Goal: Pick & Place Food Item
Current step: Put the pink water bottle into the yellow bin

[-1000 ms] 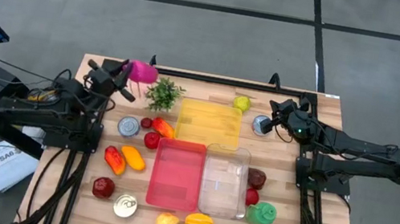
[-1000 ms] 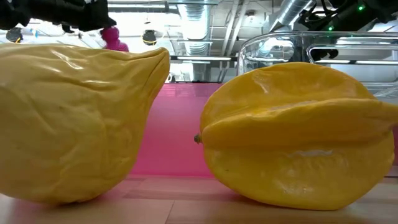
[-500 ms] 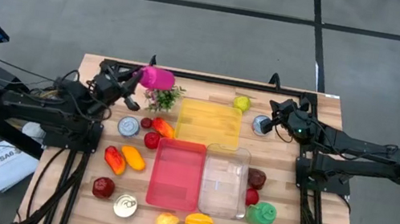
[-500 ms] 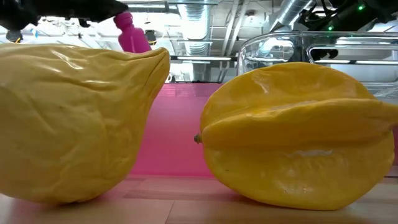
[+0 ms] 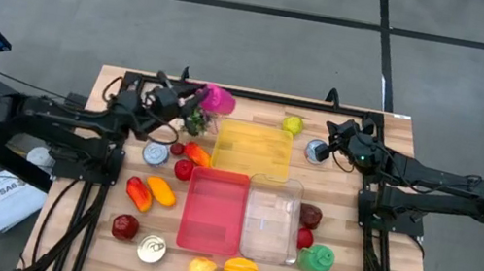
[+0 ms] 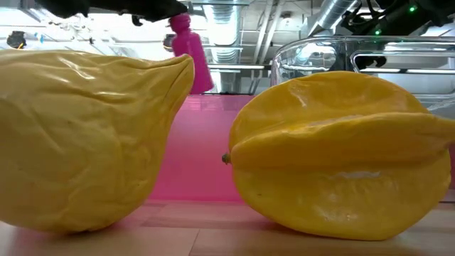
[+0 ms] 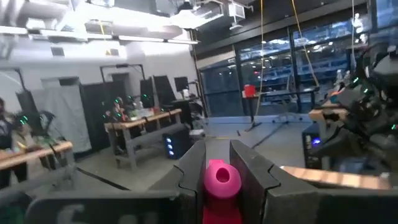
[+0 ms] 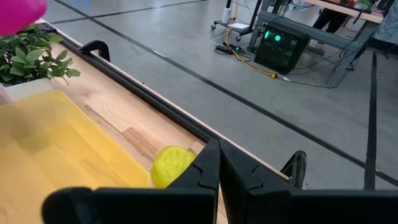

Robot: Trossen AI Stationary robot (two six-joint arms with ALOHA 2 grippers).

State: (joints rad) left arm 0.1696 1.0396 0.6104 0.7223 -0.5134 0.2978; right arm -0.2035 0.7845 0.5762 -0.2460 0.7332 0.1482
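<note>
A pink bottle-shaped food item hangs in the air by the far left corner of the yellow bin, with my left gripper shut on it. The low view shows the item tilted under the dark gripper. In the left wrist view it sits between the two fingers. My right gripper is shut and empty at the table's far right, near a yellow-green fruit. My left gripper pinches the pink item's narrow upper end between its two fingers. The fingers come nearly level from the table's left. The item is lifted clear and hangs slanting below and beyond the fingertips, its wider body lowest.
A small green plant stands just under the left gripper. A red bin and a clear bin lie nearer, with loose fruits and two cans around them. A yellow pear and a starfruit fill the low view.
My left gripper has carried the pink item from the table's far left corner toward the right, over the plant, to the yellow bin's far left corner, rising a little. It has stayed shut on the item.
</note>
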